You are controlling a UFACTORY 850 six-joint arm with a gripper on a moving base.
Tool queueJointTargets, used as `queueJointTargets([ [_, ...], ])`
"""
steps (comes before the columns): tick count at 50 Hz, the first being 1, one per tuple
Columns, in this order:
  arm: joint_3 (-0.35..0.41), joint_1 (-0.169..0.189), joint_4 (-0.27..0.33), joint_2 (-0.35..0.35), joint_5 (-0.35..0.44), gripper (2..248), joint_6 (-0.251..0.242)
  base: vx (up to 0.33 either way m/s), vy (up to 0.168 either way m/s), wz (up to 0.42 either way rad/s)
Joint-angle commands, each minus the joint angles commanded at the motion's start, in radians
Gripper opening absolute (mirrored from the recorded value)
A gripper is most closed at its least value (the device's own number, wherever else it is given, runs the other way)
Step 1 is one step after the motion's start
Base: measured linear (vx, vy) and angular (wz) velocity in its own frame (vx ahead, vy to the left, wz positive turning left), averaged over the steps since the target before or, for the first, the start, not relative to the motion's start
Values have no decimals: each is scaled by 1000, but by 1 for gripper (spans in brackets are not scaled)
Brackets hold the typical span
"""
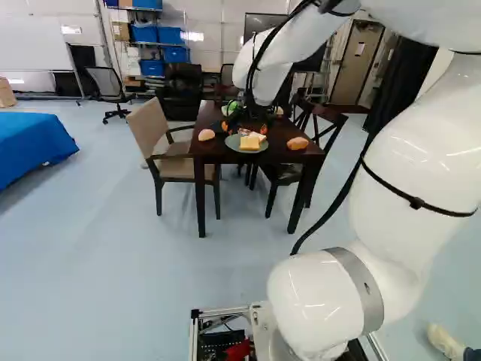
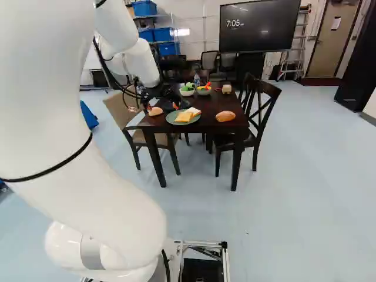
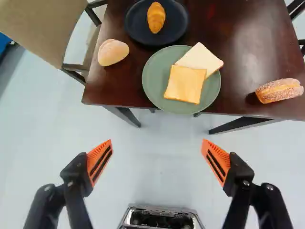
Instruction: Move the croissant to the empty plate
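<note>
Over the near part of the table my gripper stands with its fingers wide apart. The wrist view also shows the gripper, open and with nothing held. Ahead of it, the golden croissant lies on a dark blue plate. Nearer the gripper is a green plate, bearing two slices of bread that partly overlap. Both plates in view have food on them. In the left base view the arm hides much of the table behind the green plate.
A round roll and a seeded long roll lie on the dark table, either side of the green plate. Two bowls and a bottle stand farther back. A beige chair and a dark chair flank the table.
</note>
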State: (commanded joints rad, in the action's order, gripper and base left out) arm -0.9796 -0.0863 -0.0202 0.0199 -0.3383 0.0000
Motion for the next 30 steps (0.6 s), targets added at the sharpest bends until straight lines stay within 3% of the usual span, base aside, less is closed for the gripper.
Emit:
queueJointTargets([
  [30,42,4,1,-14,56,247,0,0,0,0],
])
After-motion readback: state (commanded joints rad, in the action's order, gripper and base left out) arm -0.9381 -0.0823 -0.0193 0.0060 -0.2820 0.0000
